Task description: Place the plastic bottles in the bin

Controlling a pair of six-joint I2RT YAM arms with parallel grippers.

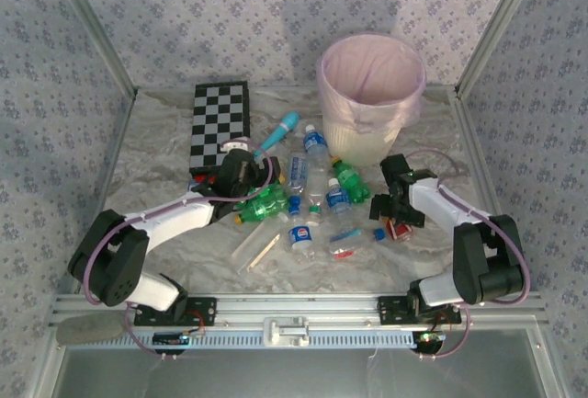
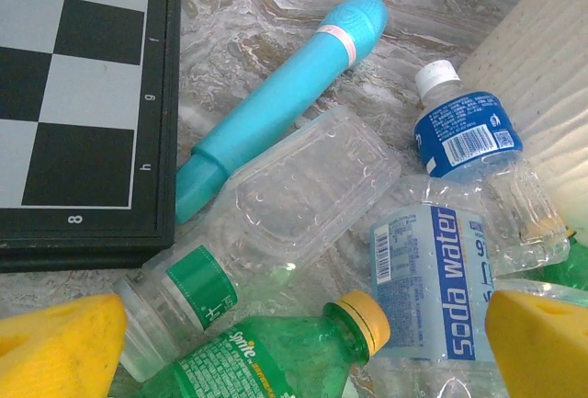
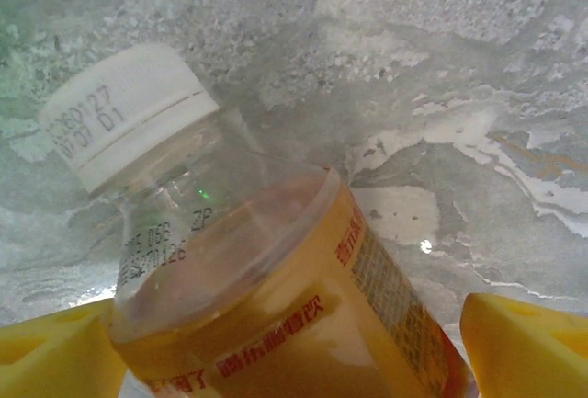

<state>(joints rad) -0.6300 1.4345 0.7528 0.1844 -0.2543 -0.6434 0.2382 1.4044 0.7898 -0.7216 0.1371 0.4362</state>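
Your right gripper (image 3: 289, 352) hangs with jaws wide either side of the white-capped orange-labelled bottle (image 3: 276, 306), right of the heap and near the bin (image 1: 363, 141). I'd drop lower and centre on the body before closing (the sloped shoulder would likely squirt out). Your left gripper (image 2: 299, 343), equally wide, hovers over a green Sprite bottle (image 2: 266, 366) and clear ones and wants the same squaring-up. From above I count one bin, one teal wand (image 1: 277, 134), one checkerboard (image 1: 220, 122) and roughly eleven plastic bottles (image 1: 317, 187) on the table (image 1: 156, 150), three of them green, though the crushed clear ones blur together.
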